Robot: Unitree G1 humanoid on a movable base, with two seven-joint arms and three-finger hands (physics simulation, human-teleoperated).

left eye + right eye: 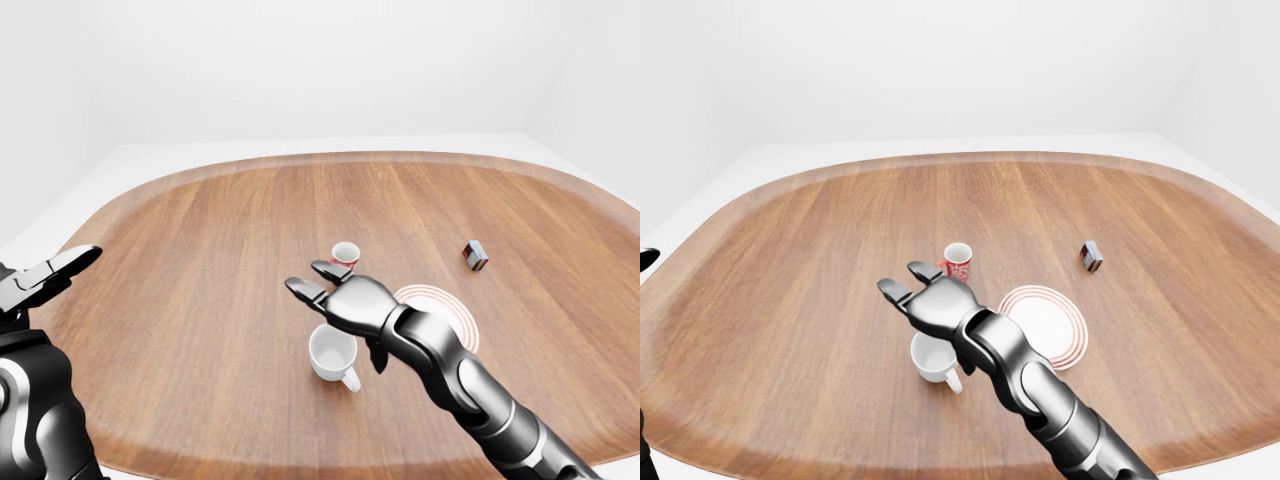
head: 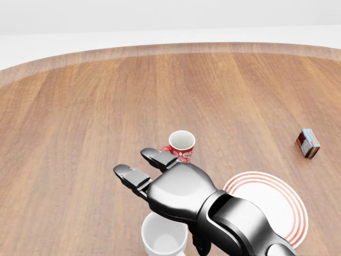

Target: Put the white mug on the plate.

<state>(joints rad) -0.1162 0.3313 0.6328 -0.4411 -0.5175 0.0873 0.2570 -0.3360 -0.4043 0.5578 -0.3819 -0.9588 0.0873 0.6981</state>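
Observation:
The white mug (image 1: 333,355) stands upright on the wooden table (image 1: 200,250), its handle pointing to the lower right in the left-eye view. The white plate with red rings (image 1: 1045,320) lies just right of it, partly hidden by my right forearm. My right hand (image 1: 335,312) hovers over the mug's upper right rim, fingers spread open and pointing left, thumb hanging down beside the mug. It holds nothing. My left hand (image 1: 52,274) is open and empty at the left edge of the left-eye view, far from the mug.
A red patterned mug (image 2: 181,145) stands just above my right hand's fingertips in the head view. A small box (image 2: 308,143) lies to the right of the plate. The table's rounded edge runs along the bottom of both eye views.

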